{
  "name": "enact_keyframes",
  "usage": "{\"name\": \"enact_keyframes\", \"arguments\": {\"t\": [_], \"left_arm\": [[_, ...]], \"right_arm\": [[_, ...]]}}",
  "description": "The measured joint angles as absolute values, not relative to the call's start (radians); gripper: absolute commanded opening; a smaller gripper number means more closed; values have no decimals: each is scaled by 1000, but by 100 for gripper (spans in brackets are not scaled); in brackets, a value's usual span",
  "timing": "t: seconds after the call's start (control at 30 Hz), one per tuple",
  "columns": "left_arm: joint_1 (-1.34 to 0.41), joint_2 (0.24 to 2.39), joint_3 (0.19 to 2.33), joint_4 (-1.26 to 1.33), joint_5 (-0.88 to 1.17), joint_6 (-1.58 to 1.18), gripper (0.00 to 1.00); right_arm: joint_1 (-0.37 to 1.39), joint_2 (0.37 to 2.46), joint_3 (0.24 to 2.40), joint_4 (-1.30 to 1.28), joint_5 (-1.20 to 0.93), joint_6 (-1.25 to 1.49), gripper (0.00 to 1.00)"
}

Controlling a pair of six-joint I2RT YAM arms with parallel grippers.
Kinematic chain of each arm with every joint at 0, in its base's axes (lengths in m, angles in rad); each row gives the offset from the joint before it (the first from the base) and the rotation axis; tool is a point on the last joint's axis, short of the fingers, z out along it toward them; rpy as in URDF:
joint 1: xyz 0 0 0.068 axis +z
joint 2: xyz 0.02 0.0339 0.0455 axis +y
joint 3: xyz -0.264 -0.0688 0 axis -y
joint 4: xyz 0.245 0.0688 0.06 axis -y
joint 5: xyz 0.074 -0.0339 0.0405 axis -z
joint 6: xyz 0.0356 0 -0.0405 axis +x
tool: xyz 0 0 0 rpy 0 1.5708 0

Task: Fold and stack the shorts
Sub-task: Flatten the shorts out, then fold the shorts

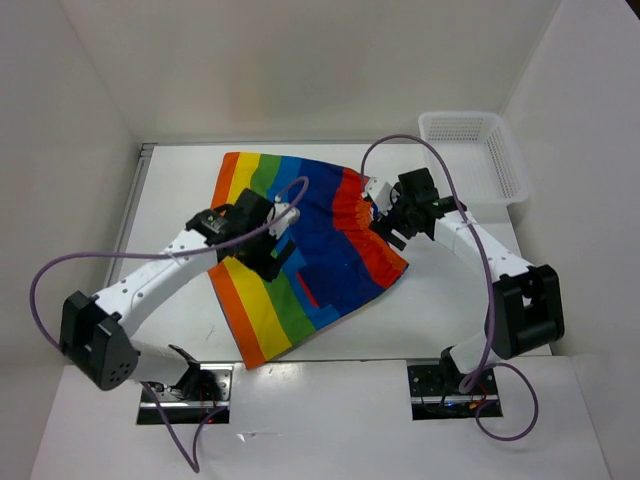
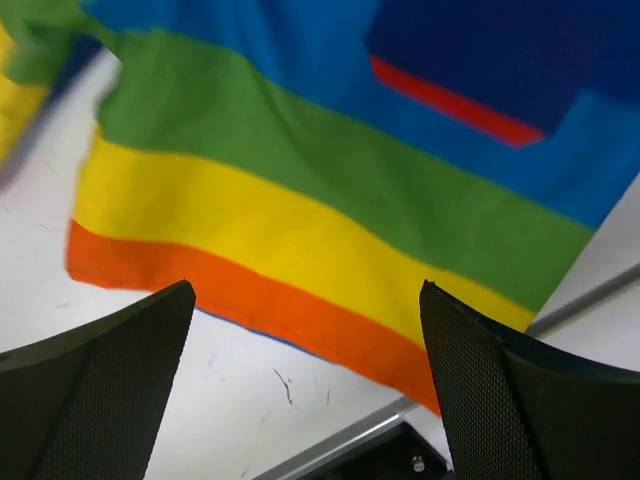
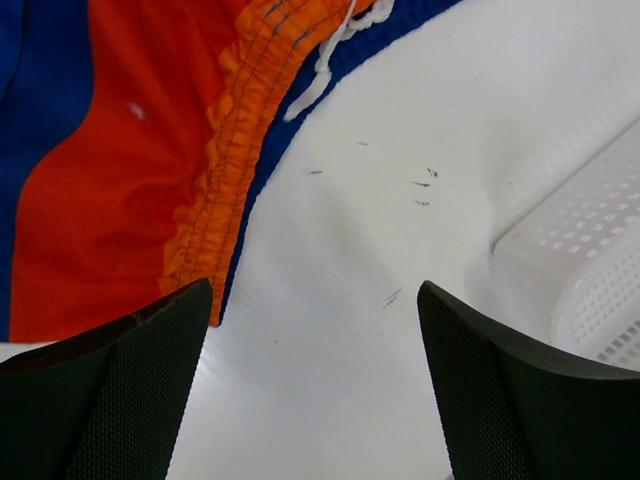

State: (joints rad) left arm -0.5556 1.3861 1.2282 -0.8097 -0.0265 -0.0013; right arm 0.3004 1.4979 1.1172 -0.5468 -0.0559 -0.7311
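A white table (image 1: 440, 300) stands boxed in by plain white walls (image 1: 330, 60) on three sides. Its top bears faint dark scuff marks (image 3: 420, 185) under even light.

shorts (image 1: 340, 258) on table (image 1: 450, 300), basket (image 1: 512, 168) far right, seemingly apart

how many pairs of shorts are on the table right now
1. The rainbow-striped shorts lie spread in the middle of the table. Anything beneath them would be hidden.
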Motion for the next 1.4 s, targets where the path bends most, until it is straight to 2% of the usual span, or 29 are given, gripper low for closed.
{"name": "enact_keyframes", "arguments": {"t": [0.1,0.2,0.3,0.37,0.67,0.83,1.07,1.33,1.4], "left_arm": [[-628,1250,1065,-807,-45,-3,100],[-719,999,934,-828,-3,-2,100],[-748,765,862,-873,59,-1,100],[-747,734,847,-896,94,-2,100],[-752,976,756,-987,216,-3,100],[-845,1098,717,-925,30,-4,100],[-954,1144,710,-848,8,-3,100],[-961,1198,711,-836,93,-3,100],[-961,1217,710,-836,112,-4,93]], "right_arm": [[312,1438,1065,-542,-39,-773,83],[315,1394,1018,-544,-30,-800,83],[315,1383,995,-543,-28,-809,83],[315,1380,987,-543,-25,-809,83],[315,1380,974,-534,22,-807,86],[315,1380,974,-509,41,-806,86],[315,1373,941,-463,64,-800,86],[315,1370,915,-456,65,-796,86],[315,1371,915,-456,65,-808,86]]}}
